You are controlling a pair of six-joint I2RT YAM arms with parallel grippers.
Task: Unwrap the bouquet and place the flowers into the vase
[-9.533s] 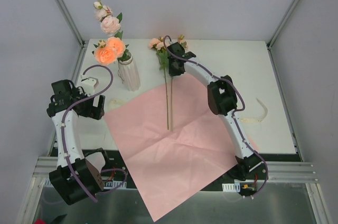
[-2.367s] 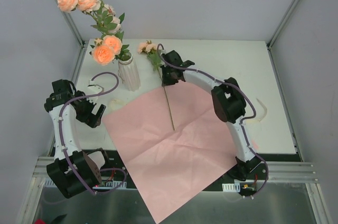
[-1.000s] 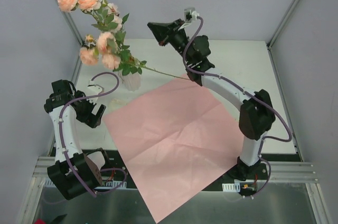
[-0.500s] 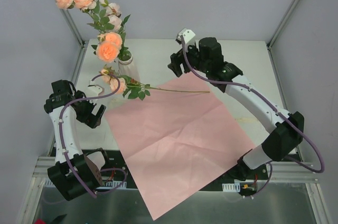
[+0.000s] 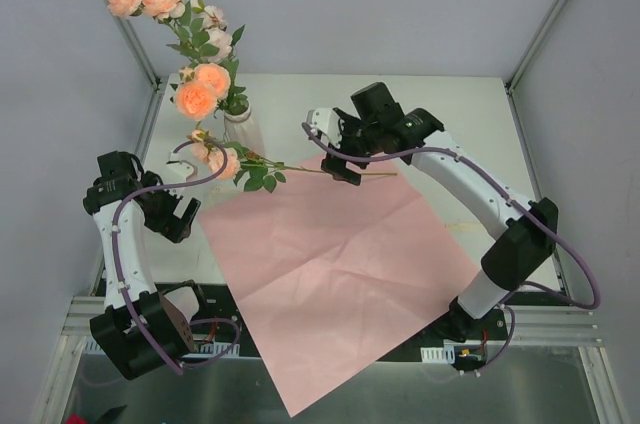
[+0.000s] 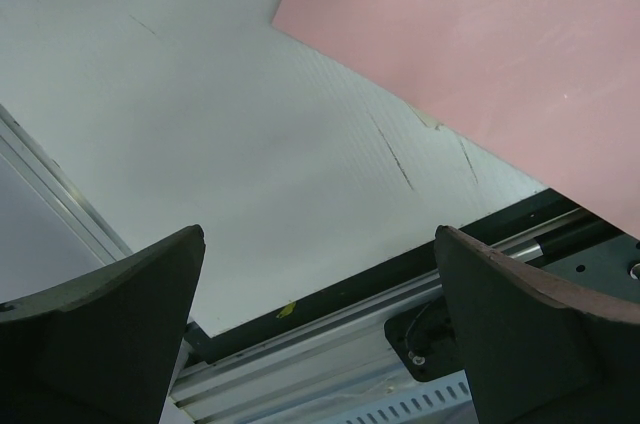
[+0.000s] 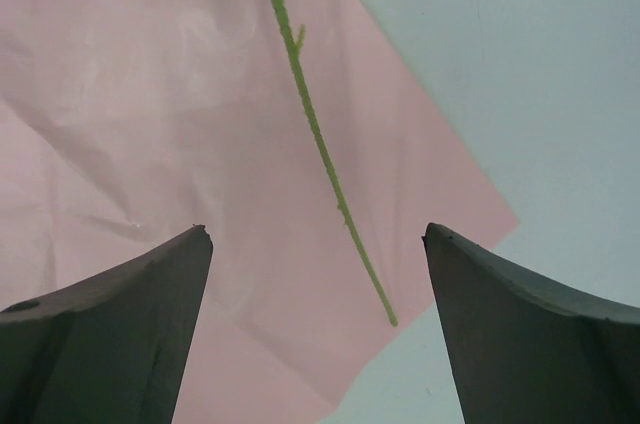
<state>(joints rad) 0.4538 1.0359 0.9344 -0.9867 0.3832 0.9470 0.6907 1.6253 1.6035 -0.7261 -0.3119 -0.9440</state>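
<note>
The white ribbed vase [image 5: 243, 132] stands at the back left and holds several peach-pink roses [image 5: 197, 99] on tall stems. One more flower [image 5: 218, 160] lies flat in front of the vase. Its thin green stem [image 5: 300, 168] [image 7: 310, 124] runs right across the top corner of the pink wrapping paper [image 5: 330, 264] [image 7: 150, 94]. My right gripper [image 5: 328, 152] [image 7: 315, 231] hangs open above that stem, with the stem's end below and between the fingers, untouched. My left gripper [image 5: 175, 214] [image 6: 318, 234] is open and empty over the table's left front edge, beside the paper [image 6: 500, 44].
The paper lies spread flat over the middle and overhangs the front edge. A cream ribbon scrap [image 5: 460, 228] lies by the paper's right side. The metal frame rail [image 6: 330, 324] runs along the front. Enclosure walls stand close on both sides.
My right gripper opened and let go of the stem. The flower dropped from beside the vase onto the table, and the right arm swung down and left over the stem. The left arm stayed put.
</note>
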